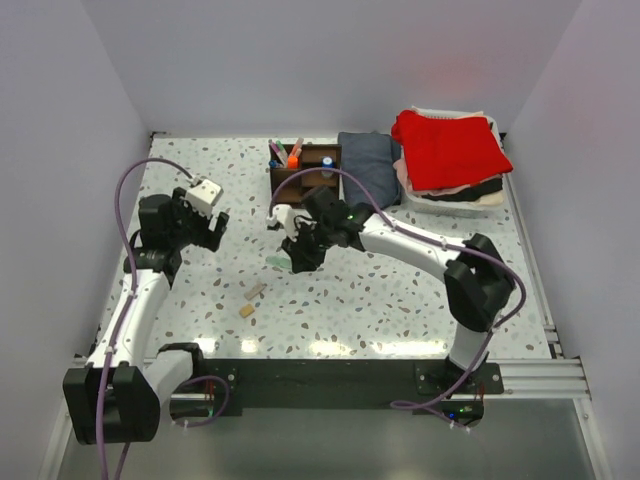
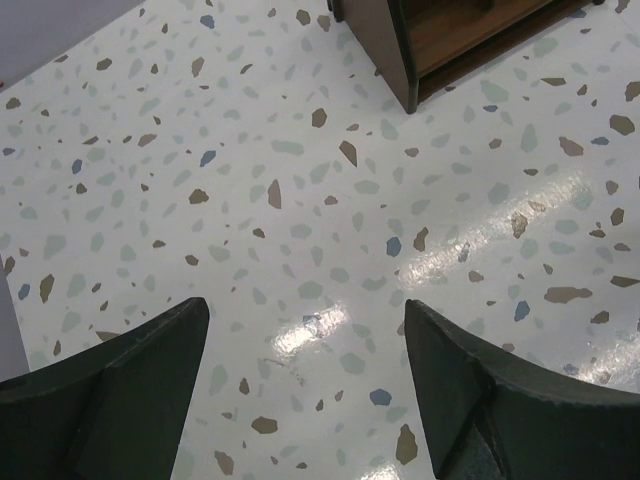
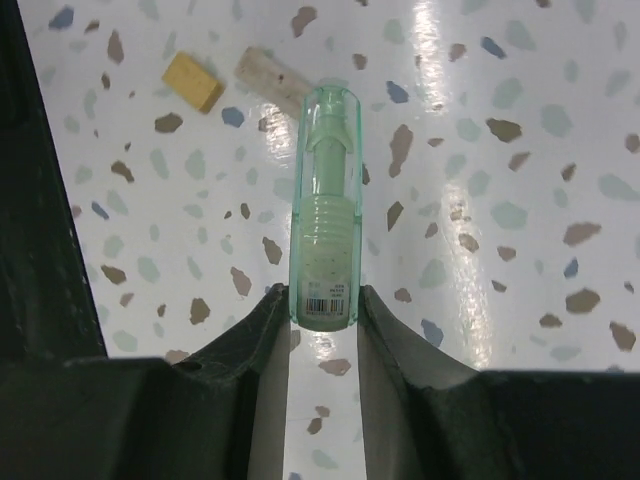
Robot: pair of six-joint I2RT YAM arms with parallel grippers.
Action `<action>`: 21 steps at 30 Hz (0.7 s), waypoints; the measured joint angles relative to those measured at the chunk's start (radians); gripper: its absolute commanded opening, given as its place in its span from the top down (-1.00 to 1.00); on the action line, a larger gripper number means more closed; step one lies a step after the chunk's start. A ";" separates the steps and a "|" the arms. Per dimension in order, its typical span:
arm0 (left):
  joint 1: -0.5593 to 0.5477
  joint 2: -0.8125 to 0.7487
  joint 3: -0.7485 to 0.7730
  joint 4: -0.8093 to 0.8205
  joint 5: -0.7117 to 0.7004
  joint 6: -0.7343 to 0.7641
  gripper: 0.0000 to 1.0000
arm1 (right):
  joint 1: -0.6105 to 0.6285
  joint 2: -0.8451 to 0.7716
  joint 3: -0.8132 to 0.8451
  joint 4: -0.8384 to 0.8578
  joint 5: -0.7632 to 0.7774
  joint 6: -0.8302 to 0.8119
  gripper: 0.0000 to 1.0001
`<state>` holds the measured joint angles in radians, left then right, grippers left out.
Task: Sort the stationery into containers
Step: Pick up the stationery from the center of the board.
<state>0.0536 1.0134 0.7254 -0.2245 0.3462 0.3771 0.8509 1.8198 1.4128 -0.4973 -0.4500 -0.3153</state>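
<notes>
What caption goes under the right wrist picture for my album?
Right gripper pinching a pale green piece over the speckled table, tan block and pale stick beyond.

I read the pale green piece (image 3: 325, 215) as translucent, glossy plastic with a paper barcode label. The table (image 2: 200, 150) under the organizer (image 2: 375, 35) is smooth, shiny and speckled like stone. The organizer itself is smooth dark wood, and the tan blocks (image 3: 192, 80) look matt.

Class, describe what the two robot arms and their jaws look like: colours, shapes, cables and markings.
The left arm and right arm share one build: white tubular links between chunky black joints, on black bases. A purple cable loops along each. A small white box tops the left wrist. The jaws are matte black, tapering wedges. No markings show.
</notes>
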 measured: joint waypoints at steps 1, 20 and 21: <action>0.000 0.010 0.010 0.006 0.004 -0.001 -0.67 | -0.003 -0.025 -0.014 0.018 0.024 0.062 1.00; 0.001 0.075 0.058 0.056 0.029 -0.070 -0.66 | -0.217 0.076 0.092 0.075 0.591 0.727 1.00; 0.001 0.076 0.058 0.059 0.029 -0.072 -0.66 | -0.217 0.089 0.103 0.072 0.597 0.735 1.00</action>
<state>0.0544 1.0889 0.7830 -0.1658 0.3756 0.3054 0.6338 1.9091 1.5154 -0.4252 0.1474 0.4194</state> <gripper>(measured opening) 0.833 0.296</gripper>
